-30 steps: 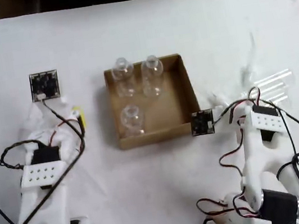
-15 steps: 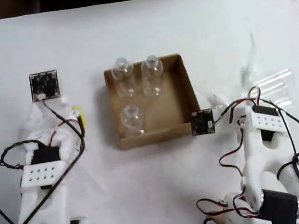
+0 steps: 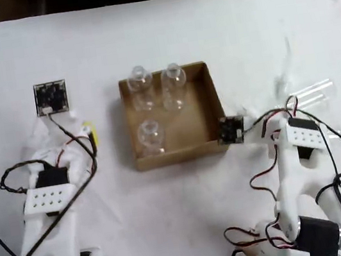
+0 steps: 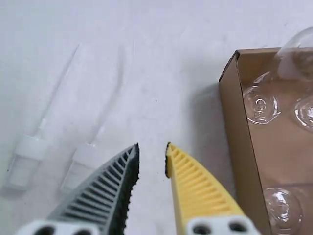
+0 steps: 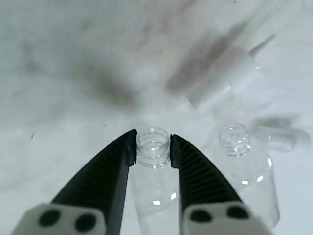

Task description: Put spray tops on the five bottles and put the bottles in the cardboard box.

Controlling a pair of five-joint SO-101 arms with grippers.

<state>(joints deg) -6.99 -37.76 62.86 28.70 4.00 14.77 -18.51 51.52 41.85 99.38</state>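
The right jaws pinch the neck of a clear bottle, with a second bottle just beside it on the white tabletop. The left jaws stand slightly apart with nothing between them, low over two spray tops. The cardboard box between the arms holds three bottles, all upright.

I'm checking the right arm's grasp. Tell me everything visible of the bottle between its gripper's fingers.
The bottle is clear, plastic-looking, with a threaded open neck and no spray top. It seems to lie on the table, neck away from the wrist. The right gripper has black fingers clamped on its neck. Another uncapped bottle lies alongside.
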